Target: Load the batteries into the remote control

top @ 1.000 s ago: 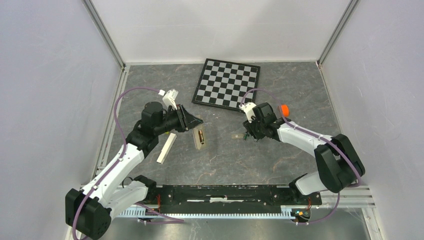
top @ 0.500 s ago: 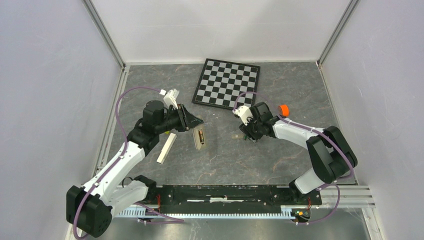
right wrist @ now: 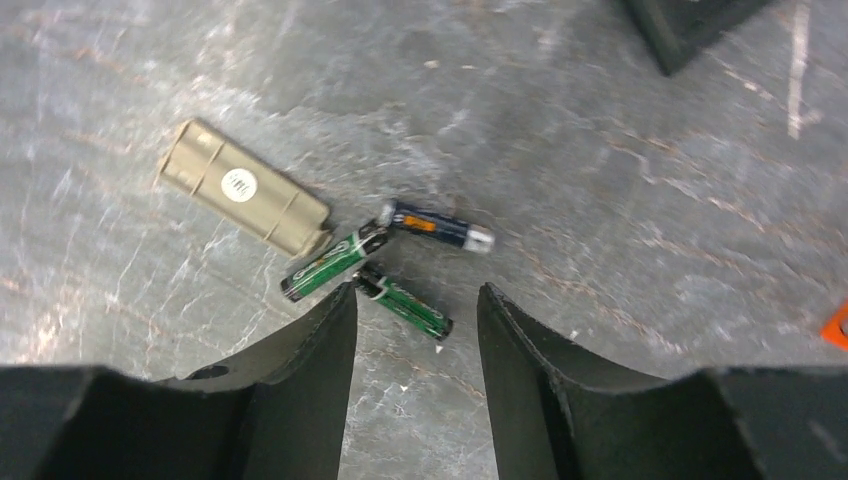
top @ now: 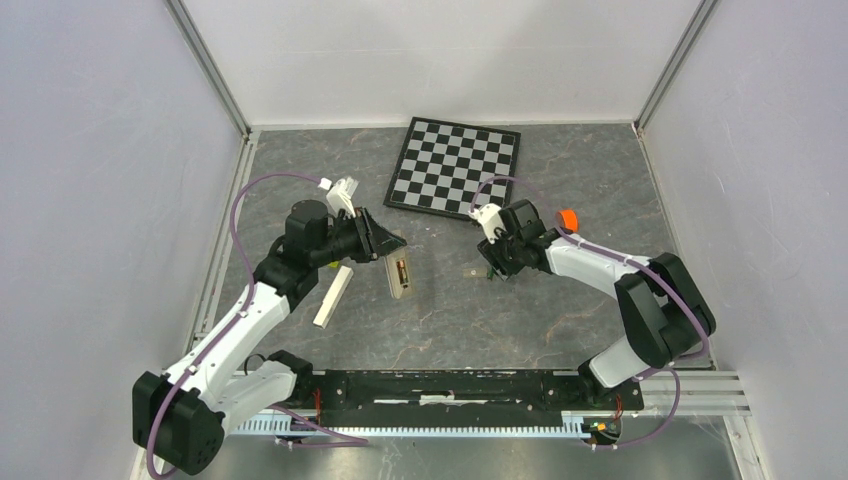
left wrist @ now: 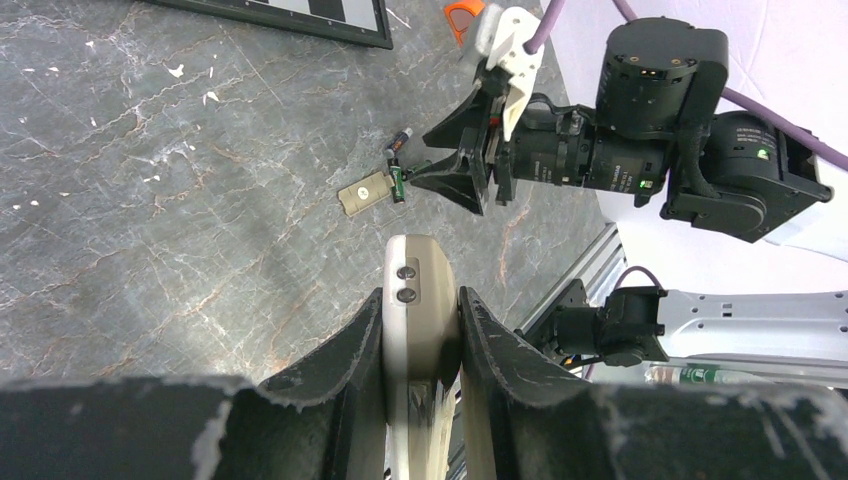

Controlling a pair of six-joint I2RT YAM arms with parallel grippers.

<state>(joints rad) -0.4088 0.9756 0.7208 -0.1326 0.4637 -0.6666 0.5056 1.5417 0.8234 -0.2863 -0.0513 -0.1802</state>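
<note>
Batteries (right wrist: 325, 265), three of them, are lying loose on table (right wrist: 620, 150), touching in a cluster just beside tan cover (right wrist: 243, 187). Another is loaded already, so rest of job is waiting. R gripper (right wrist: 415, 292) is hovering low over them, jaws apart, one green one showing between fingers, gripping nothing. L gripper (left wrist: 421, 305) is clamping remote (left wrist: 418, 270) on edge, apart from cluster, mid-table. Remote is showing cream shell w/ dark recess in top view; a battery is inside. Two are looking green, one dark blue w/ silver tip.
</note>
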